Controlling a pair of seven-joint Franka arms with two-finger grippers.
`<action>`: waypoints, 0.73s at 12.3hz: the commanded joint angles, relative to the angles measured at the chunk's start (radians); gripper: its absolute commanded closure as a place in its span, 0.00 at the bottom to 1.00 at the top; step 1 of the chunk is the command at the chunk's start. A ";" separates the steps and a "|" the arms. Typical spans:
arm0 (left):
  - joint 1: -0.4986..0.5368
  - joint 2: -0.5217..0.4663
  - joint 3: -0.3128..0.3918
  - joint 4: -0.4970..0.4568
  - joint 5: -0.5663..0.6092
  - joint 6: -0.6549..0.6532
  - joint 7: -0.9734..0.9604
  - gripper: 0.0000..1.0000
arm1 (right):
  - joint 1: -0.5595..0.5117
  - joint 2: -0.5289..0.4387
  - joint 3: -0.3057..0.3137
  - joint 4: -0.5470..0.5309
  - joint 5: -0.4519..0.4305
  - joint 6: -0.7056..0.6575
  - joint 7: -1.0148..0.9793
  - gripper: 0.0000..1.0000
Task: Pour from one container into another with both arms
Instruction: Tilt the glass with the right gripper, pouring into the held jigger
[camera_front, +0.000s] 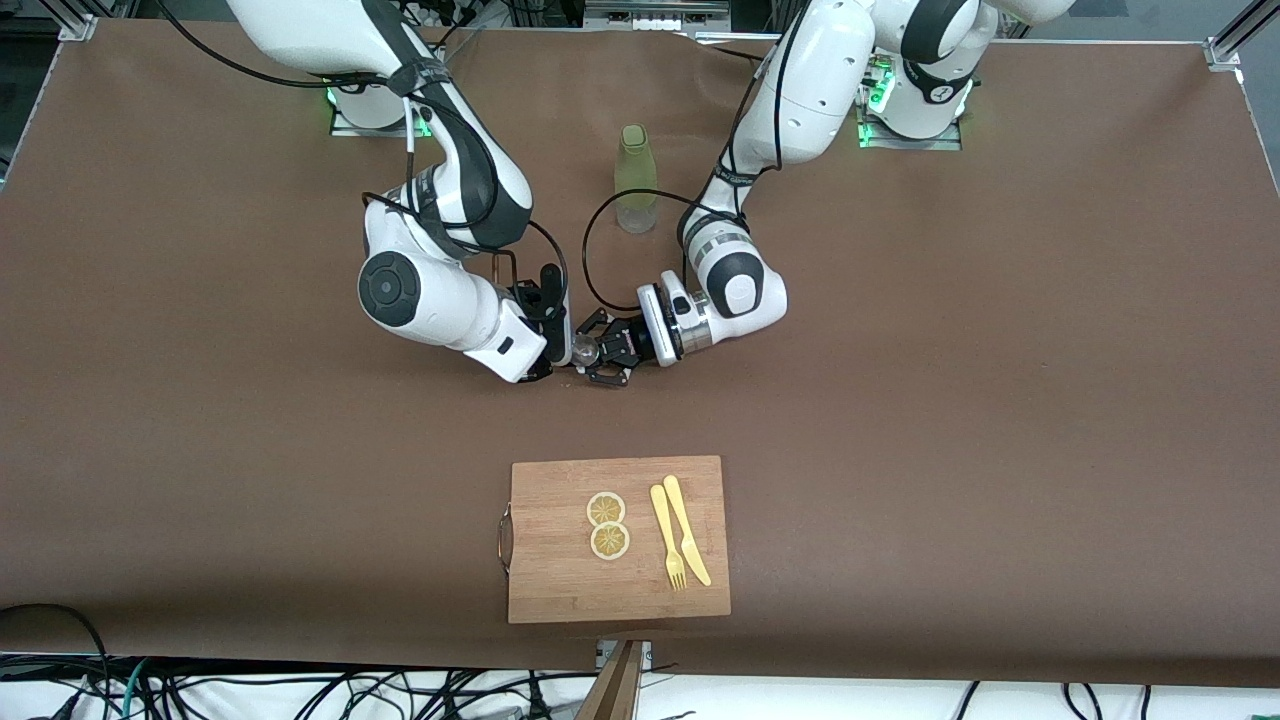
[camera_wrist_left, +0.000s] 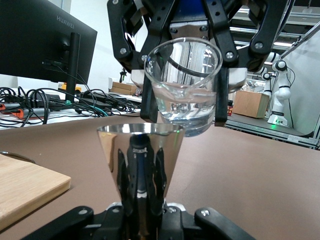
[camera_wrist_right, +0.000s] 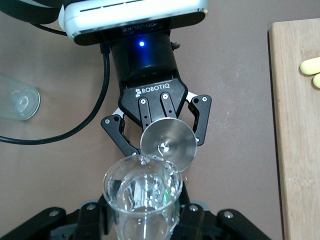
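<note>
Right gripper (camera_wrist_right: 145, 220) fingers clamp the tilted glass (camera_wrist_left: 184, 82), its lip over the jigger (camera_wrist_left: 140, 165), which the left gripper (camera_wrist_right: 157, 132) fingers clamp. Wrist views show water in the glass; from the front both hang above the worktop (camera_front: 900, 400), between bottle (camera_front: 635, 178) and cutting board (camera_front: 618, 540).

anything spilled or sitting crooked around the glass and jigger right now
Nothing stands out. The right gripper holds the glass tilted over the jigger, which the left gripper holds upright. That tilt is the pour itself. No spill shows on the table.
</note>
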 joint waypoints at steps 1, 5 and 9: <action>-0.026 0.017 0.017 0.021 -0.138 0.002 0.026 1.00 | 0.002 -0.021 0.007 -0.024 -0.036 0.016 0.028 0.63; -0.026 0.017 0.018 0.021 -0.138 0.003 0.026 1.00 | 0.004 -0.018 0.009 -0.023 -0.050 0.019 0.040 0.63; -0.026 0.017 0.018 0.021 -0.139 0.003 0.026 1.00 | 0.010 -0.018 0.009 -0.018 -0.052 0.025 0.047 0.63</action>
